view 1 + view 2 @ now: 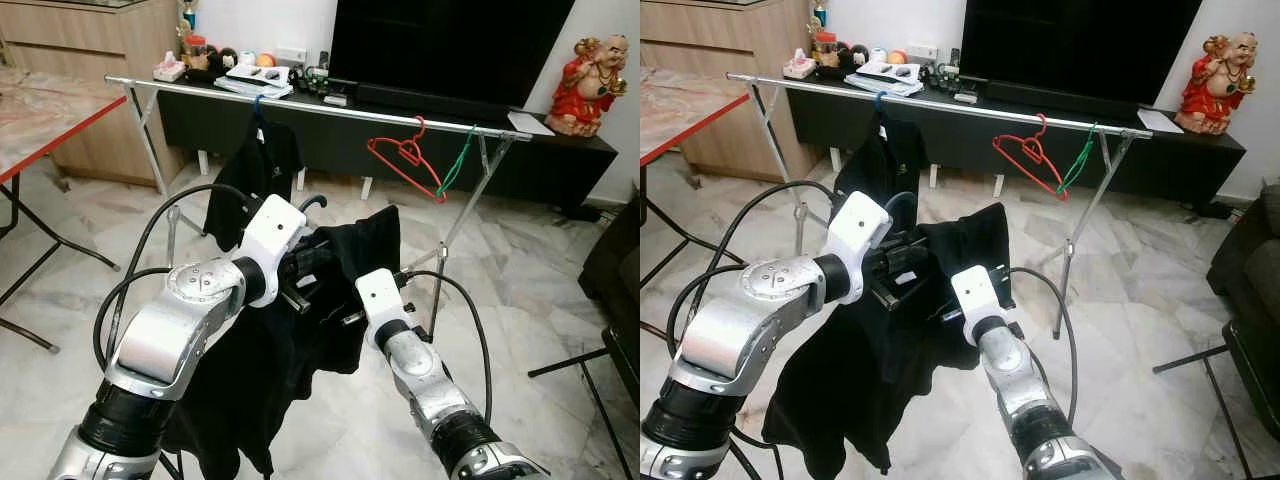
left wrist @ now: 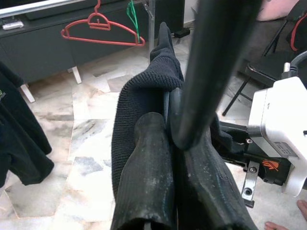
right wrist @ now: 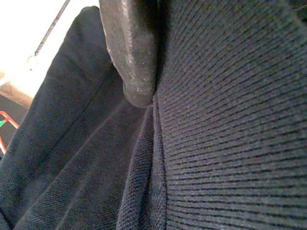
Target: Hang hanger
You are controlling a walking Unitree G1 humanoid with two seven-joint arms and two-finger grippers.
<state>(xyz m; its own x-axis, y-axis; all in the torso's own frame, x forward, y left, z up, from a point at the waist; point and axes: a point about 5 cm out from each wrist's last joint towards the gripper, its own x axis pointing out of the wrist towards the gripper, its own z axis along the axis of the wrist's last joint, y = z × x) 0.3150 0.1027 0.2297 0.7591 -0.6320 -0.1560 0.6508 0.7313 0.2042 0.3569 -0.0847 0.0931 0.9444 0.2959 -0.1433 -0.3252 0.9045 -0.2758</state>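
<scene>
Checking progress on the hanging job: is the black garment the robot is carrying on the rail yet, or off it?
Off it. The black garment sags between the left gripper and right gripper, in front of the rail.

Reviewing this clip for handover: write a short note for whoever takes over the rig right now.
Left gripper: shut on the black shirt and its hanger hook.
Right gripper: against the shirt's other side; fingers buried in the fabric.
Rail: ahead, holding one hung black shirt, a red hanger and a green hanger.
Done: shirt lifted, partly on its hanger.
Left: get the shirt fully on the hanger, raise the hook onto a free stretch of rail, release.
</scene>
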